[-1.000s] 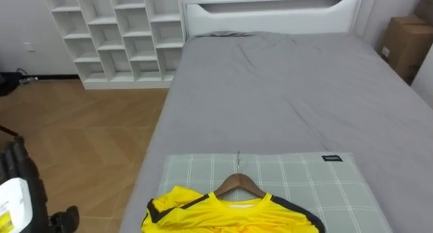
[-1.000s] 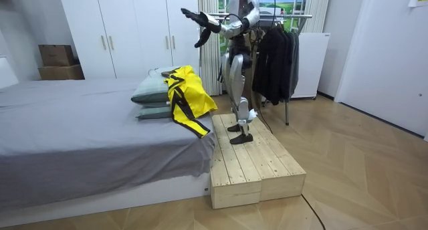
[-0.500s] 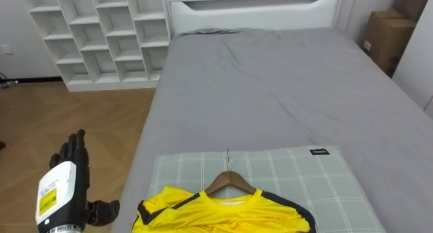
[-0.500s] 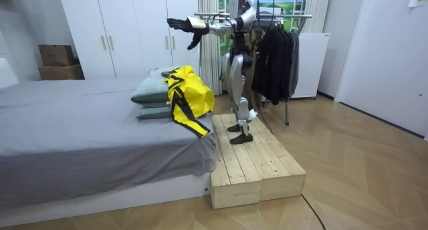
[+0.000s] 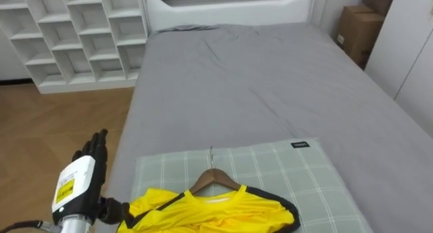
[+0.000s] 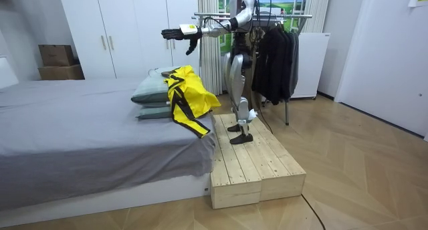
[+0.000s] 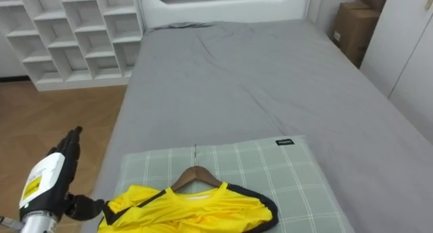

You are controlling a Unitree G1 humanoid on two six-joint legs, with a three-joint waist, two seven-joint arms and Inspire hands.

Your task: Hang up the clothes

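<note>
Grey bed (image 5: 270, 84) with a checked pillow (image 5: 298, 172) at 6 o'clock; a yellow shirt (image 5: 210, 213) on a hanger (image 5: 215, 176) lies there. At 8 o'clock the left hand (image 5: 84, 175) hovers, fingers wide, empty.

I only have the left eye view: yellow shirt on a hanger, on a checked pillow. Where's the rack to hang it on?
Observer: The clothes rack stands just behind the robot, dark clothes hanging on it.
Operator: What's it standing on?
Observer: A wooden platform against the end of the bed.
Operator: Is that one pillow?
Observer: Two stacked pillows; the shirt drapes off them over the bed's edge.
</note>
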